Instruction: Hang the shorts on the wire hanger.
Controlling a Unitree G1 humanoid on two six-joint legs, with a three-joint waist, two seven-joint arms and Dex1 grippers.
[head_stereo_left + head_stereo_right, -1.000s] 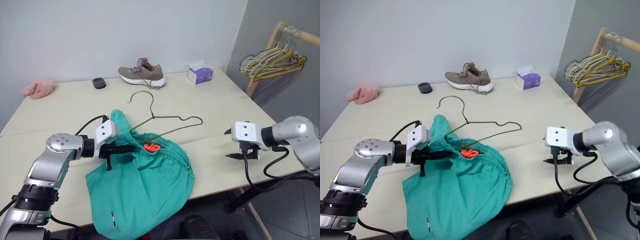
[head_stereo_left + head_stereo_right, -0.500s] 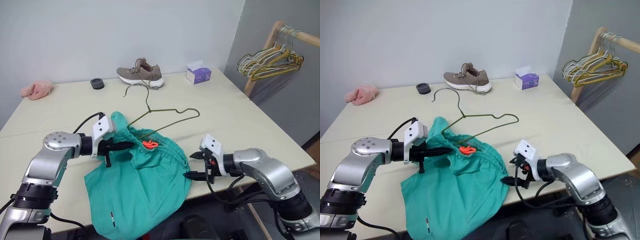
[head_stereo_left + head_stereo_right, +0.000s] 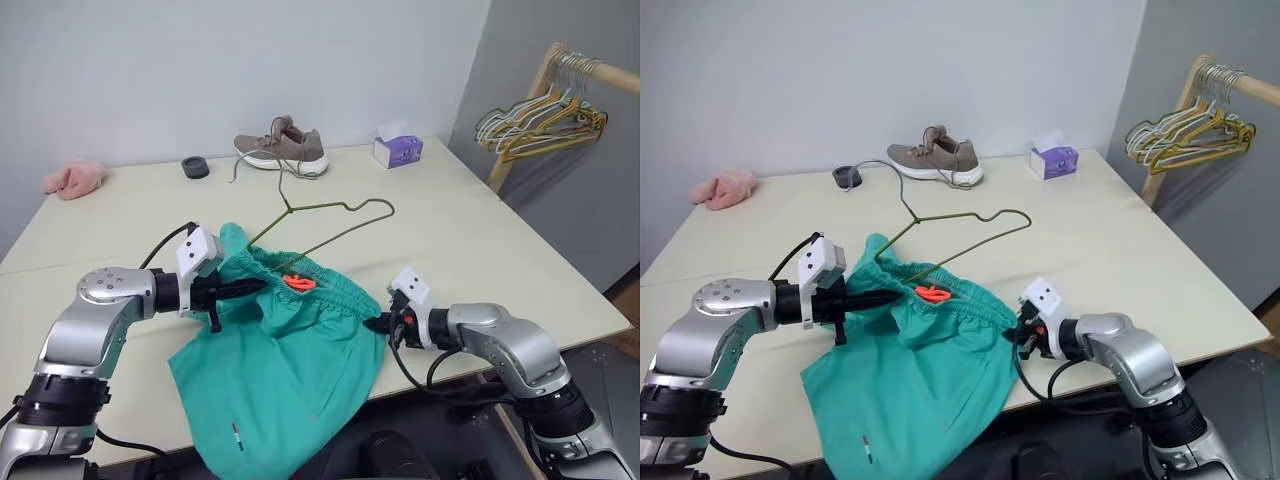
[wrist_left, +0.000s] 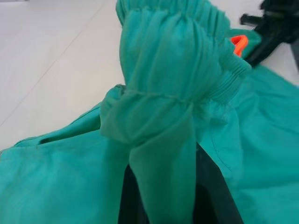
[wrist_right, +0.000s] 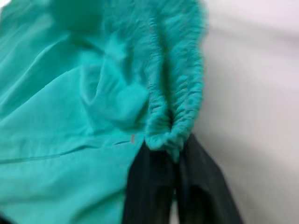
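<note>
Teal shorts (image 3: 290,350): right hand (image 3: 378,322) now clamps waistband; left hand (image 3: 255,287) still gripping.

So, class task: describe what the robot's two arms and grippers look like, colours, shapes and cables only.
Both arms are rounded silver-grey metal segments with dark bands at the joints. Each wrist carries a white boxy block, from which two slim black fingers extend: left gripper, right gripper. A black cable loops loosely beside each wrist. The right gripper shows a small red-orange mark by its fingers.
</note>
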